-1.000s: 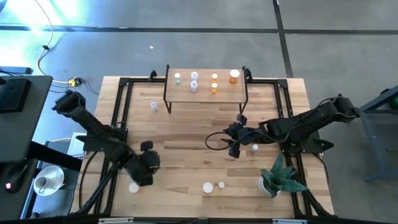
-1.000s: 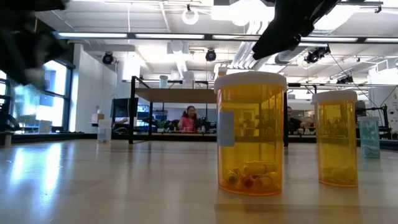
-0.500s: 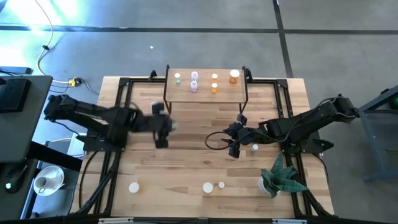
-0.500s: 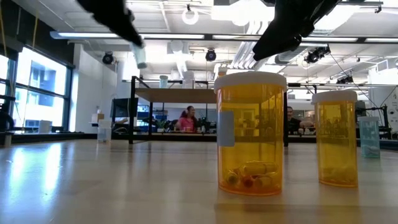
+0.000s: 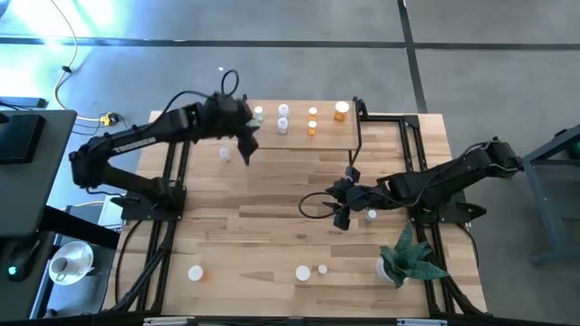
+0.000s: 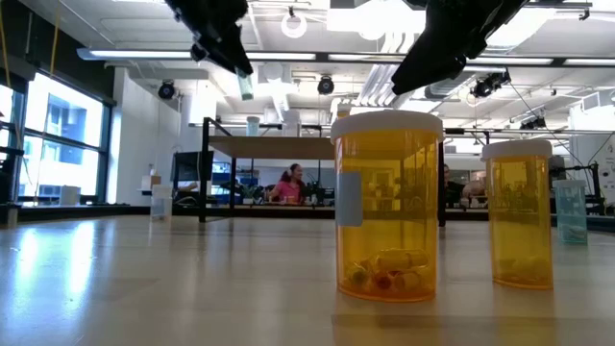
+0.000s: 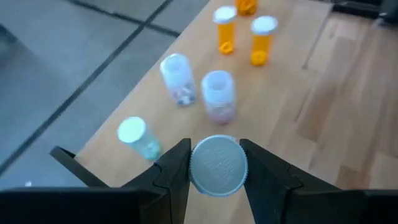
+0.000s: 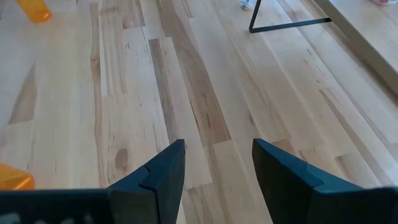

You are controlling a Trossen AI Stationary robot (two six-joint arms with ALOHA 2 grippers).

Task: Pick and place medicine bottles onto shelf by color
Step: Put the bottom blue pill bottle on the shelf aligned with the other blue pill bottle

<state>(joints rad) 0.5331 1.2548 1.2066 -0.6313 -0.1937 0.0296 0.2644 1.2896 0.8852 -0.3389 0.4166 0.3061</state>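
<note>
step: place | left gripper [image 7: 214, 167] jaws clamped on white-capped bottle [image 7: 217, 165], above shelf [image 7: 283, 93] left end, pale green bottle [image 7: 138, 137] just beyond jaws | right gripper [image 8: 214, 165] jaws apart, empty, over worktop [image 8: 137, 112] | next: likely lower beside matching colour, release

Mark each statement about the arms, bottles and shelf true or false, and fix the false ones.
1. The left gripper holds a bottle. True.
2. The right gripper holds a bottle. False: nothing sits between its fingers.
3. The left gripper is over the shelf. True, at its left end.
4. The shelf holds no orange bottles. False: orange bottles stand on its right half.
5. The plant stands on the shelf. False: it is on the table.
</note>
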